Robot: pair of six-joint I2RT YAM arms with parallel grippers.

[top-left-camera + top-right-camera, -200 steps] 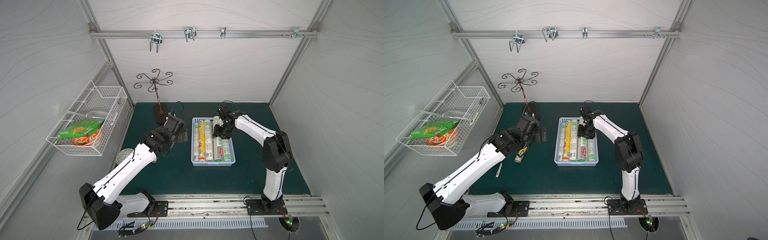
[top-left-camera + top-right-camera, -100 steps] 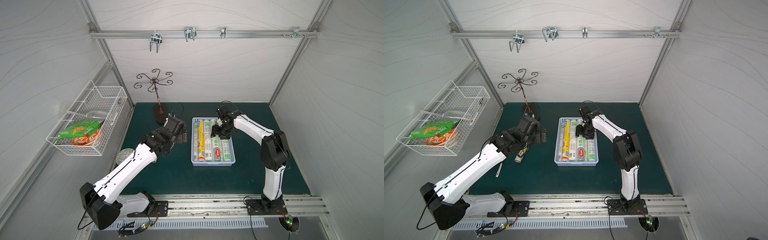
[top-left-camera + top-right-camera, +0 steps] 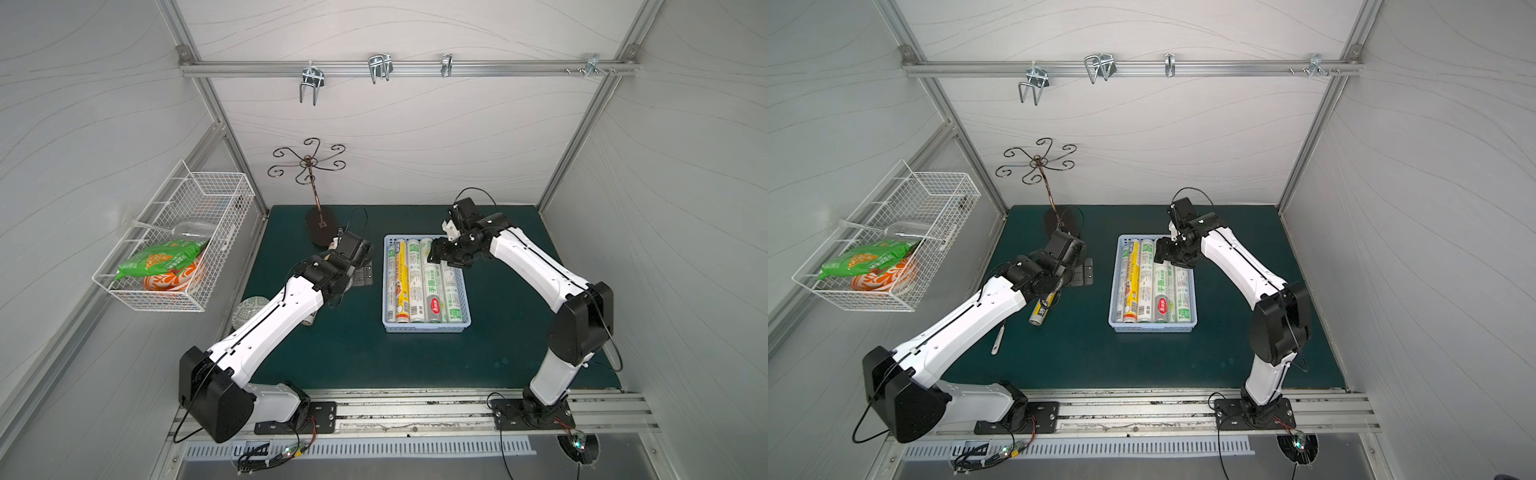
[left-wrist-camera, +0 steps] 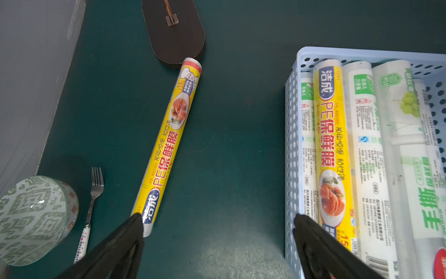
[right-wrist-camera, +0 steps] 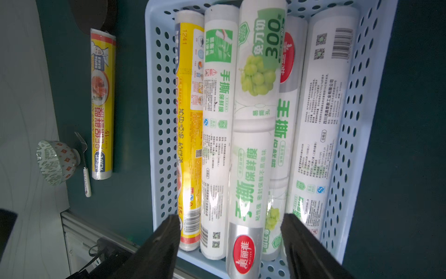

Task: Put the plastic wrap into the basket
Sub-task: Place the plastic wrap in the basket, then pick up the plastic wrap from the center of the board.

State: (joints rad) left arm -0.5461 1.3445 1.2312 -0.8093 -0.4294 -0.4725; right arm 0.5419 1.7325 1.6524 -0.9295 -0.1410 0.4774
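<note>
Left arm [image 3: 270, 320] and right arm [image 3: 532, 266] reach forward — left hand [image 4: 217, 224] spread wide, right hand [image 5: 230, 218] parted too.

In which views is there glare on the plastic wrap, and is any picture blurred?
Right wrist view: white glare streaks on the rolls in the basket and on the yellow roll on the mat; print sharp. Left wrist view: hardly any glare on the rolls, only a pale light patch on the mat between the left gripper's fingertips. Both top views: even light, no blur.

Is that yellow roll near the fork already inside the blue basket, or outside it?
Outside. The yellow roll lies flat on the green mat, clear of the blue basket and its wall.
</note>
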